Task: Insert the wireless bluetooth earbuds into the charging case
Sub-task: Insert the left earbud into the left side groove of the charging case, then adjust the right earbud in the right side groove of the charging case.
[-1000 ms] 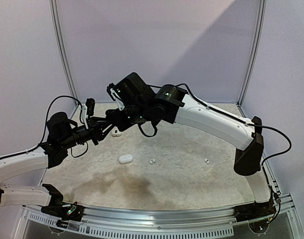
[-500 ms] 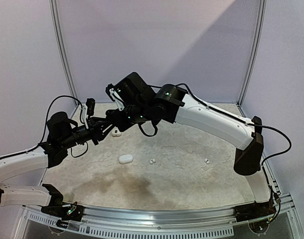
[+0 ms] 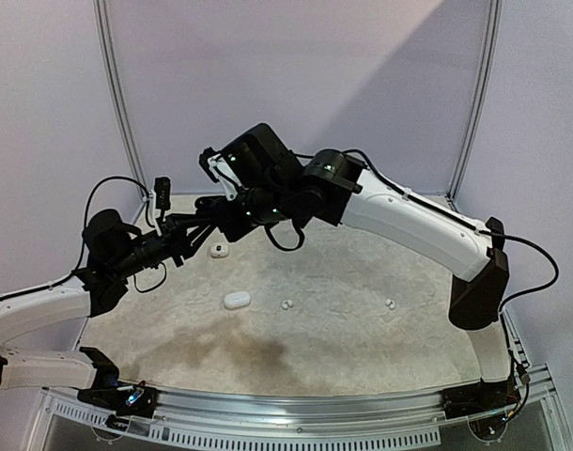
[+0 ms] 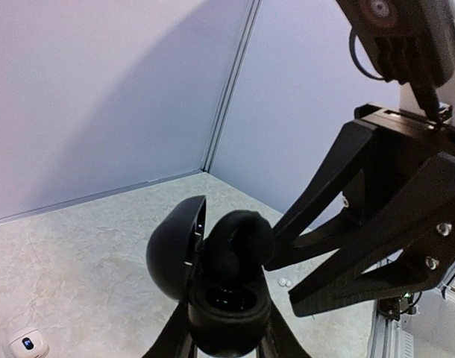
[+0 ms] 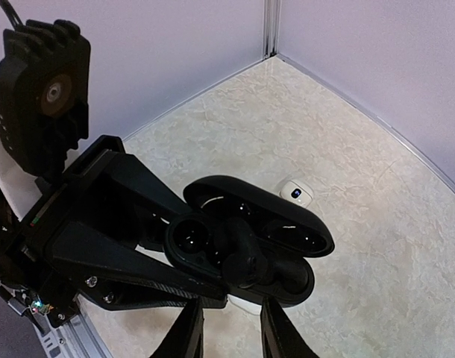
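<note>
From above we saw only a dark knot where the left gripper (image 3: 202, 227) and the right gripper (image 3: 217, 216) sat tip to tip in the air over the far left of the table (image 3: 362, 348); the wrist views sorted it out. The left wrist view showed the left jaws clamped on the base of the black charging case (image 4: 221, 309). Its lid (image 4: 174, 250) was swung open and upright, and the right gripper's fingers tapered down to a rounded black lump (image 4: 239, 235) at the case's mouth. That lump was perhaps a black earbud, though black on black left us unsure. In the right wrist view the right jaws stood somewhat apart at the bottom edge, and we could not tell whether they gripped anything. The overhead view took in both loose buds: one white earbud (image 3: 286, 304) lay near the table's middle and a second white earbud (image 3: 390, 303) well to its right. A white case (image 3: 236, 301) lay near the first, and another white case (image 3: 218, 250) beneath the grippers.
</note>
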Tool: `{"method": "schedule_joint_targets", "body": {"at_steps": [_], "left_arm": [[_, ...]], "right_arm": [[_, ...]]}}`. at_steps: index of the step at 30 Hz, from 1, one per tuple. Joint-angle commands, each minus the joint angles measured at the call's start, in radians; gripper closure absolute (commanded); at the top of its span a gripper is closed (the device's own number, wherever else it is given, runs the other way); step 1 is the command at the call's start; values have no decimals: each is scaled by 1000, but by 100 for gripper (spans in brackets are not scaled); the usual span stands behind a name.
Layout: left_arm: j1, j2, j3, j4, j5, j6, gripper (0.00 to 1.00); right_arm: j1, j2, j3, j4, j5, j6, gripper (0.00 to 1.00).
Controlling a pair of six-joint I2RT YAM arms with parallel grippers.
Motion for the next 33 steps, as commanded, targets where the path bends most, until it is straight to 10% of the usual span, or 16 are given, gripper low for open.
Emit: {"method": "schedule_joint_targets", "body": {"at_steps": [1,33], "left_arm": [[-13,-18,36,130,85,-13,100],[-14,34,42,100,189,7,100]], "right_arm": [[-13,-20,-27,2,-24,-22,72],[-31,-264,-149,77,-100,-35,70]]}}
